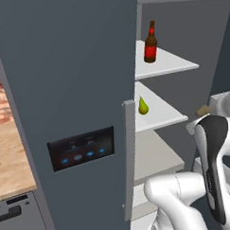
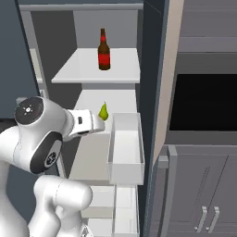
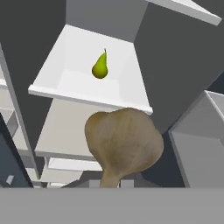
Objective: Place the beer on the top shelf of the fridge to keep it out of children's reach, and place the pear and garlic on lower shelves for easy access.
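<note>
Fridge shelves and their loads

The fridge (image 2: 152,69) stands open; the beer (image 2: 104,50) stands upright on the top shelf (image 2: 83,74), near the middle and back from the front edge. The pear (image 3: 100,67) sits upright toward the back of the next of the lower shelves (image 3: 65,87).

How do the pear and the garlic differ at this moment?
The pear is yellow-green and smooth; the garlic is greyish-brown and lumpy. The pear stands upright on a lower shelf of the fridge; the garlic is off the shelves, held in the gripper. Both are small, rounded produce.
</note>
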